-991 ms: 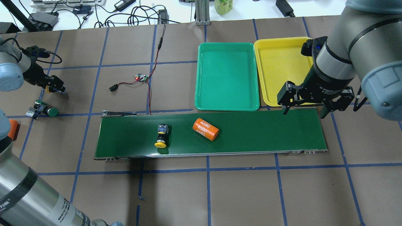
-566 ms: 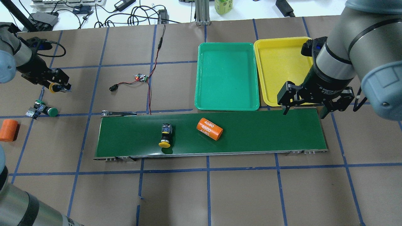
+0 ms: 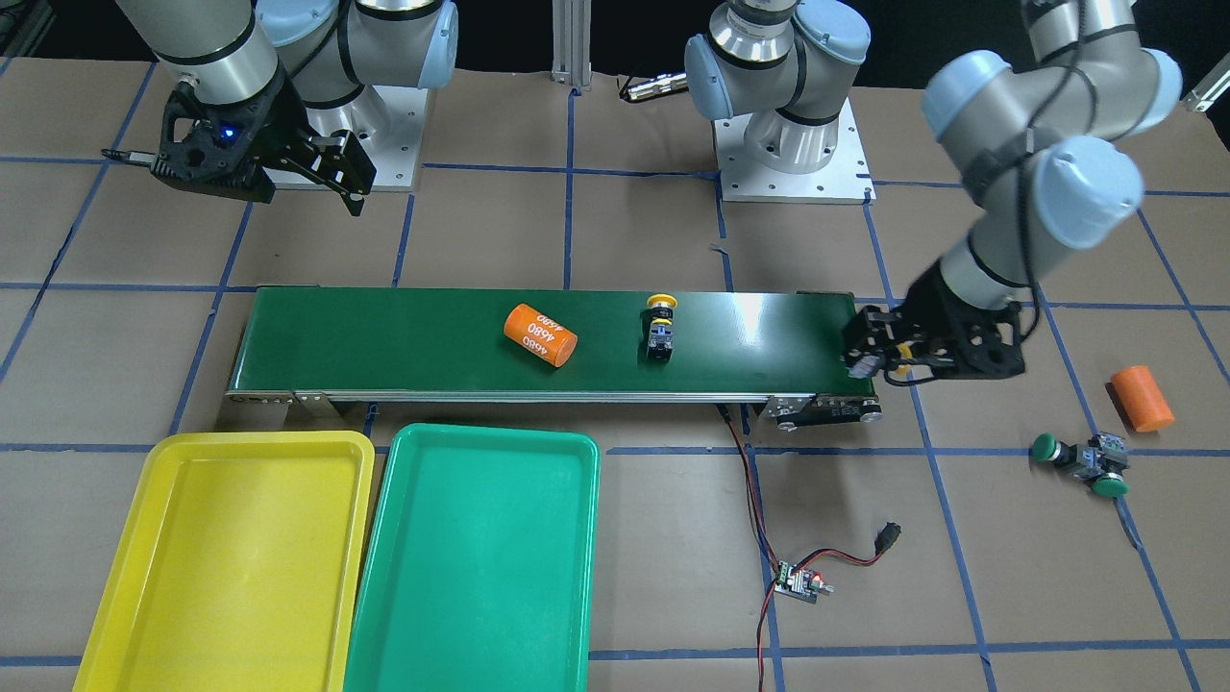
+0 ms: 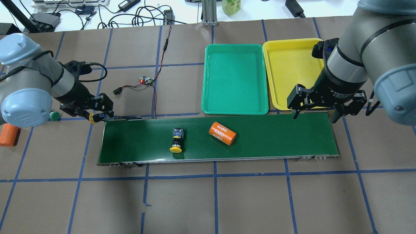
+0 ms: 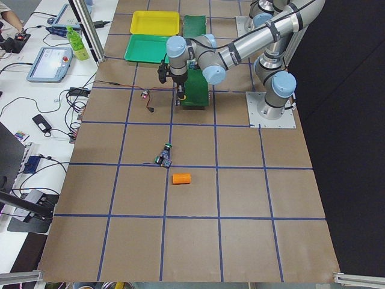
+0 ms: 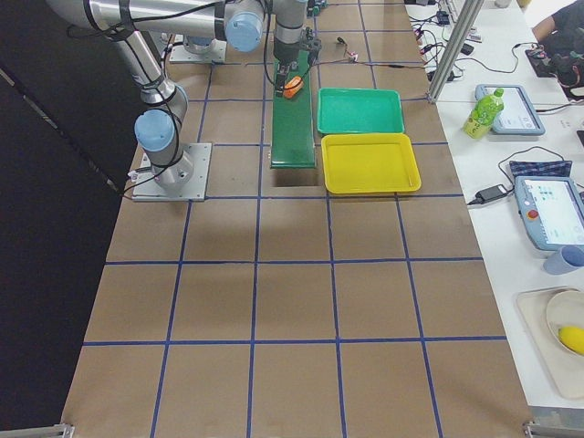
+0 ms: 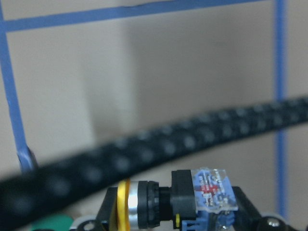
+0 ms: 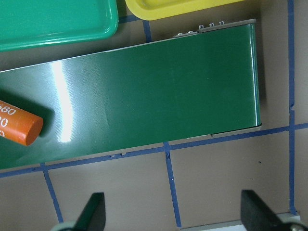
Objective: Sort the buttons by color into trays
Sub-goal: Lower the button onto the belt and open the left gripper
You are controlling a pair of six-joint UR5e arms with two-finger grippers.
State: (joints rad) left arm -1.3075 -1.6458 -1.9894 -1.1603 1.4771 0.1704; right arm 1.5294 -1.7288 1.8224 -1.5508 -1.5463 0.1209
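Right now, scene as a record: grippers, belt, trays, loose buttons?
left gripper: shut on yellow-capped push-button switch, at dark-green conveyor belt end
right gripper: open, empty, above belt's other end
on belt: second yellow-capped button, orange cylinder marked 4680
trays: green plastic tray, yellow plastic tray, both empty
on table: two green-capped buttons, plain orange cylinder
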